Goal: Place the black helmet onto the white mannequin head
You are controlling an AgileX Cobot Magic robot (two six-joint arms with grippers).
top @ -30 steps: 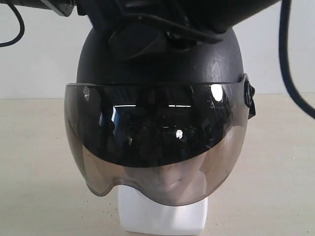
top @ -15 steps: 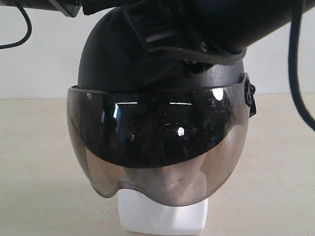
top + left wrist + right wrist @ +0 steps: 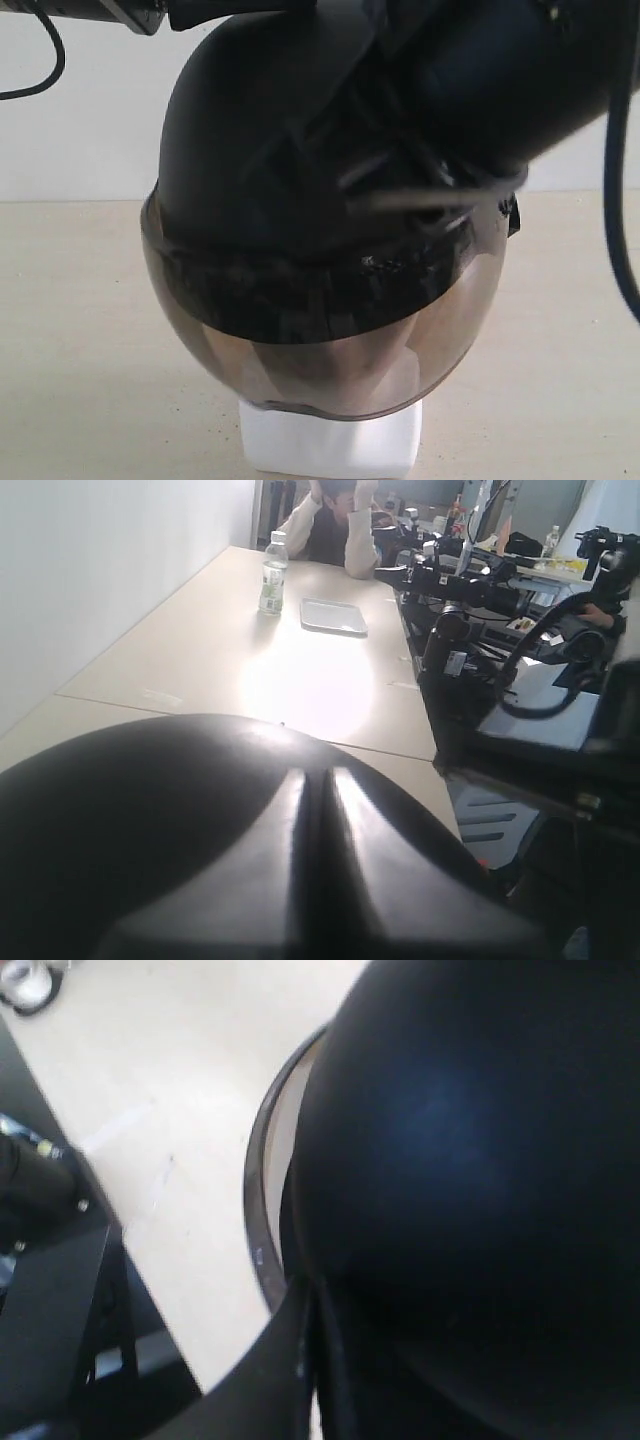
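Exterior view: helmet down over the head, both arms at the shell

Black helmet [image 3: 240, 150] sits on the white mannequin head [image 3: 330, 445], which stands on the counter [image 3: 70, 330]. Smoky visor [image 3: 330, 370] hangs over the face; only the neck block shows bare below it. Right arm [image 3: 520, 80] crosses the front of the shell, blurred.

Right wrist view: right jaws pressed together, holding nothing, tips close against the shell beside the visor rim. Left wrist view: left jaws look pressed together too, low over the crown; contact I cannot confirm.

My judgement: the shell is stiff, smooth and slippery, with moderate weight. The visor would scratch and flex, so I would avoid it. Closed jaws can only push; to lift, I would take the lower rim or a strap.
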